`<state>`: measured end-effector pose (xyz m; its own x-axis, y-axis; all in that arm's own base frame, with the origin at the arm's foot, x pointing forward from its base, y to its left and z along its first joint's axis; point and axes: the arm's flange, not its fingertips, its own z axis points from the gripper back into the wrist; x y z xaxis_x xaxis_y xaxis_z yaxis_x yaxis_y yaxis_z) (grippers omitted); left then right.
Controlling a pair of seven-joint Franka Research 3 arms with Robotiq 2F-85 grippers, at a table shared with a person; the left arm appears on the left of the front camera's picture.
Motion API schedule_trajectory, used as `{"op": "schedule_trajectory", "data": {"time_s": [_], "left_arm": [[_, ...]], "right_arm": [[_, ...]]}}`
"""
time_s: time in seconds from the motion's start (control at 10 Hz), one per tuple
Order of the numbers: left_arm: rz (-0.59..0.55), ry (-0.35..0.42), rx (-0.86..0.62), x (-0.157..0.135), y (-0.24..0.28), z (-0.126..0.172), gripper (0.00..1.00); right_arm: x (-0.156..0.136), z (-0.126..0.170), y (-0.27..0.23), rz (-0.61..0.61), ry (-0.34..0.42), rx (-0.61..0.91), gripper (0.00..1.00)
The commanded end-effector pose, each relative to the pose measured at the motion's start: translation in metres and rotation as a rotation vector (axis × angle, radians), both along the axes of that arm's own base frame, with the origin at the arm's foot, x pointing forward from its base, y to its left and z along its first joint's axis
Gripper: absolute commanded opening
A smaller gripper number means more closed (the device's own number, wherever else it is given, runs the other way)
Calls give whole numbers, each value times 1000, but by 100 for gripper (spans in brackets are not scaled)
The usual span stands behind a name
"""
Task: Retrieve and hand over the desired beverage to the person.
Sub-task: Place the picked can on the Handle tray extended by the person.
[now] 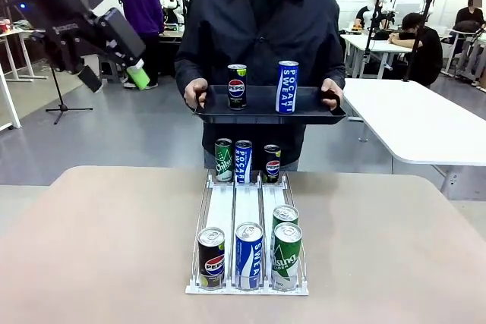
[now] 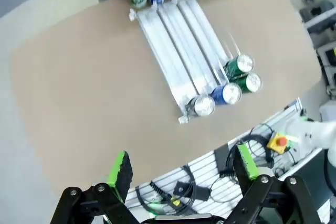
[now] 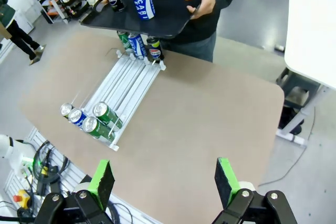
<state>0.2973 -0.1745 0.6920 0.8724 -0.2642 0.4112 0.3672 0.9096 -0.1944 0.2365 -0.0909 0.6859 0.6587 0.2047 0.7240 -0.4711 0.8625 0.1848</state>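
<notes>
The left gripper (image 1: 114, 75) hangs high off the tabletop's (image 1: 91, 248) left edge, fingers spread, holding nothing. At the near edge the rack (image 1: 247, 210) fronts a Pepsi can (image 1: 211, 257), a Pocari can (image 1: 248, 255) and two Chilsung Cider cans (image 1: 287, 256). The person (image 1: 262, 28) holds a tray (image 1: 267, 111) beyond the far edge. The right gripper (image 3: 165, 184) is released too. No can is chosen yet; next comes reaching down

The person (image 1: 262, 28) wears a dark collared jacket with long sleeves over a black top, and the grippers (image 2: 181, 174) (image 3: 165, 179) are black, angular, with round screws at the joints and green pads (image 2: 119, 169).
</notes>
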Motion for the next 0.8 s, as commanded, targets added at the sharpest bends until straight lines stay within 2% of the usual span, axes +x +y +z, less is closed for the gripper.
{"op": "schedule_trajectory", "data": {"time_s": [0.0,0.7], "left_arm": [[-21,53,50,11,0,3,100],[-4,32,23,4,3,-3,100]], "right_arm": [[1,0,1,29,-3,14,100],[1,0,1,29,-3,14,100]]}}
